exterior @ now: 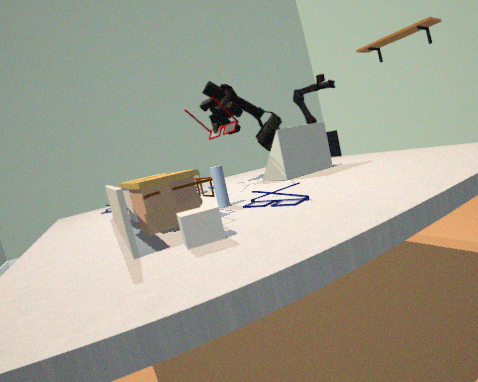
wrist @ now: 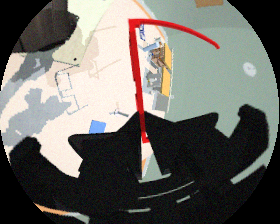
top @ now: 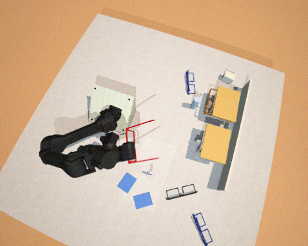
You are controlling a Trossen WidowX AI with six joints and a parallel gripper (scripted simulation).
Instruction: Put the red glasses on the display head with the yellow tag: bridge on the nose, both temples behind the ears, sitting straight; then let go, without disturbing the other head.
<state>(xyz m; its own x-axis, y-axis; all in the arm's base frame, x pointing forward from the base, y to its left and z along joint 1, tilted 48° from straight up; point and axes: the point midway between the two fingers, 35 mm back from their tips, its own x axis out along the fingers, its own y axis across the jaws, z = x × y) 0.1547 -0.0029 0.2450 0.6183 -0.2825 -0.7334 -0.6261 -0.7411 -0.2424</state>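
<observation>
The red glasses (top: 140, 124) (exterior: 198, 121) (wrist: 137, 70) hang in the air well above the table, front frame near the arm, temples spread open toward the heads. My gripper (exterior: 217, 125) (wrist: 140, 113) is shut on their front frame; its fingertips are hidden under the arm in the top view. Two display heads with flat yellow tops stand side by side. One head (top: 227, 104) (exterior: 159, 209) wears brown glasses (top: 211, 96) (exterior: 205, 178). The other head (top: 216, 143) shows no glasses; it is hidden in the exterior view. I cannot make out a tag on either.
A pale panel (exterior: 123, 219) stands behind the heads. A light blue cylinder (top: 195, 102) (exterior: 219, 186), a white block (top: 229, 76) (exterior: 201, 228) and blue glasses (top: 187, 82) stand or lie nearby. Black glasses (top: 181, 194), more blue glasses (top: 200, 229) and two blue squares (top: 127, 182) (top: 142, 200) lie apart.
</observation>
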